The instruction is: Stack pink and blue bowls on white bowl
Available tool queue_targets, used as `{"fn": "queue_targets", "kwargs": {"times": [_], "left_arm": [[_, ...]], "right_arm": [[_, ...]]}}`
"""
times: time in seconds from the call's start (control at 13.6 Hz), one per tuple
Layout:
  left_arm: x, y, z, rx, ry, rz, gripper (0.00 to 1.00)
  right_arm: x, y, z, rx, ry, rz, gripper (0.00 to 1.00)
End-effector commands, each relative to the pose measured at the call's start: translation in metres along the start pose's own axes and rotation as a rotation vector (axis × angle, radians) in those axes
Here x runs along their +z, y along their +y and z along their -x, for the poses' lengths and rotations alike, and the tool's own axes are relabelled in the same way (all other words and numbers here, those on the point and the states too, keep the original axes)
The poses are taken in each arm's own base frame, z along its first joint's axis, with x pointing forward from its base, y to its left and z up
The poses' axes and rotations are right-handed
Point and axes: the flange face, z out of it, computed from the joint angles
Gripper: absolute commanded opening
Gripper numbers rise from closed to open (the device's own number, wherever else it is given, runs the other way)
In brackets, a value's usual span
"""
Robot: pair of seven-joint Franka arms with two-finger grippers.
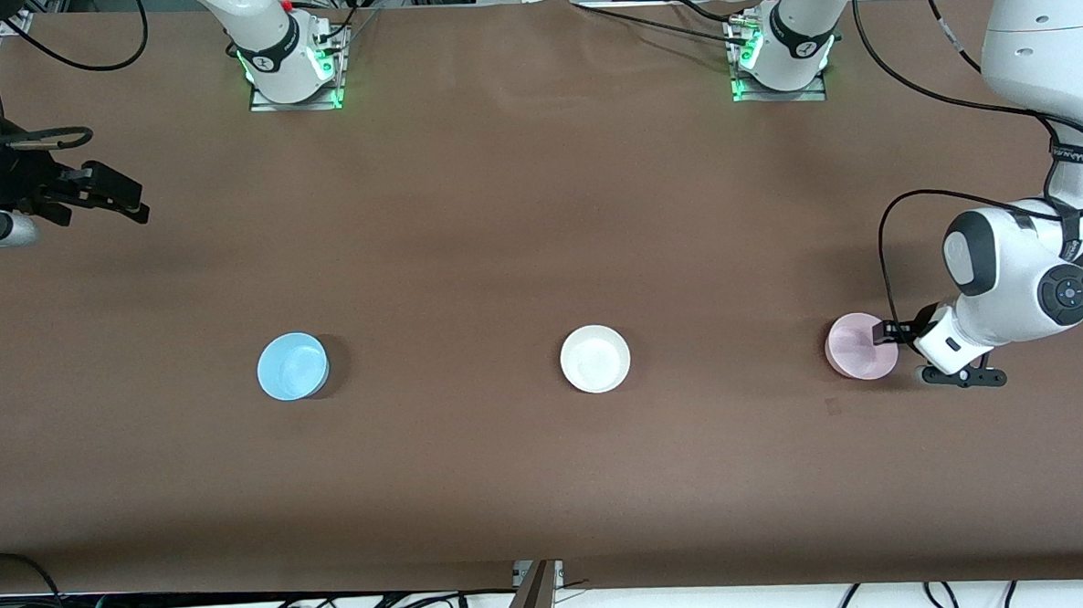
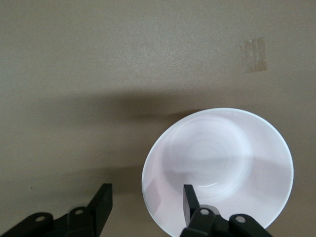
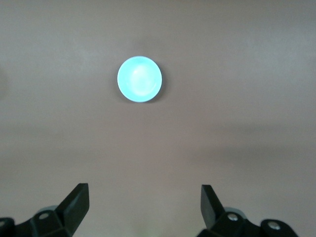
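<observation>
The pale pink bowl (image 1: 857, 349) sits on the table toward the left arm's end. My left gripper (image 1: 898, 336) is low at its rim and open. In the left wrist view (image 2: 145, 202) one finger (image 2: 190, 200) is inside the pink bowl (image 2: 222, 163) and the other (image 2: 101, 203) is outside it, so the jaws straddle the rim without closing. The white bowl (image 1: 595, 358) sits mid-table. The light blue bowl (image 1: 293, 366) sits toward the right arm's end. My right gripper (image 1: 121, 196) waits open and empty, up in the air. Its wrist view (image 3: 143, 205) shows the blue bowl (image 3: 139, 79) far off.
The three bowls stand in one row across the brown table (image 1: 537, 204), well apart from each other. A small piece of tape (image 1: 832, 407) lies on the table nearer the front camera than the pink bowl, and also shows in the left wrist view (image 2: 253, 55).
</observation>
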Motion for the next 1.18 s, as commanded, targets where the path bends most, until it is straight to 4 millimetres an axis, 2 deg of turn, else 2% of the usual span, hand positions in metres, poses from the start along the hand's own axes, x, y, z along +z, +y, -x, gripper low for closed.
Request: {"fn": "queue_targets", "kwargs": {"times": [0.0, 0.07, 0.52, 1.1], "left_arm": [[-0.0071, 0.0017, 0.0061, 0.031, 0.009, 0.012, 0.59], [-0.0071, 0.0017, 0.0061, 0.031, 0.009, 0.012, 0.57], [-0.0053, 0.0017, 0.0061, 0.04, 0.008, 0.012, 0.47], [-0.0036, 0.0008, 0.0068, 0.057, 0.005, 0.013, 0.33]], "right_arm": [[0.0049, 0.0015, 0.0239, -0.013, -0.02, 0.0, 1.0], [0.006, 0.0018, 0.028, -0.014, -0.012, 0.004, 1.0], [0.0034, 0.0019, 0.0194, -0.014, 0.019, 0.004, 1.0], [0.0036, 0.0033, 0.0182, -0.01, 0.023, 0.002, 1.0]]}}
